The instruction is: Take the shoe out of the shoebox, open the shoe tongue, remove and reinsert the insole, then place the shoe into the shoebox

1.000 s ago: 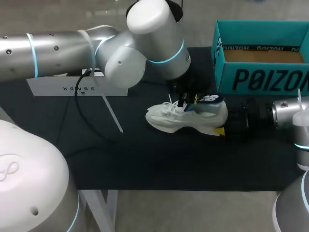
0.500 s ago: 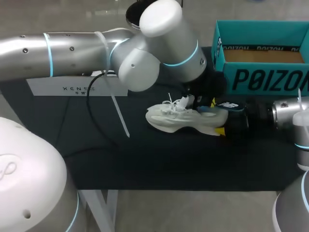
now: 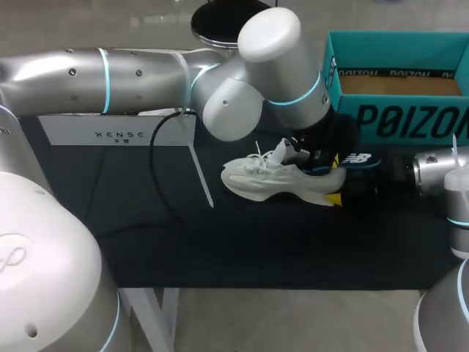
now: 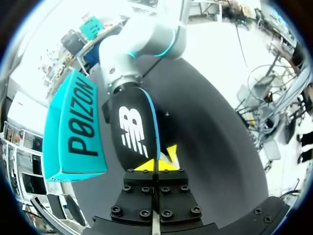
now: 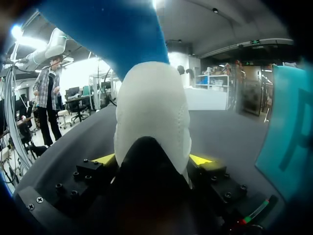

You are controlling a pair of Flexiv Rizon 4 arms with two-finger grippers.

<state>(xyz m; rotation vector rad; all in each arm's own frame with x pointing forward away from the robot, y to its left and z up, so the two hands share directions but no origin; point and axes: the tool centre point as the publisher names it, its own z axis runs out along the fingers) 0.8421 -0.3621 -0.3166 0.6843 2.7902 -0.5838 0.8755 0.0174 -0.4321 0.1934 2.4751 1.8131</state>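
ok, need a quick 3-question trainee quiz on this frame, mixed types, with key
1. True or false: the shoe lies inside the teal shoebox.
2. Which end effector is shut on the insole? A left, B right, C neither.
3. Fill in: the right end effector clamps the shoe at its ____.

Key: 1 false, it lies on the table beside the box. 2 A, the left end effector. 3 heel.
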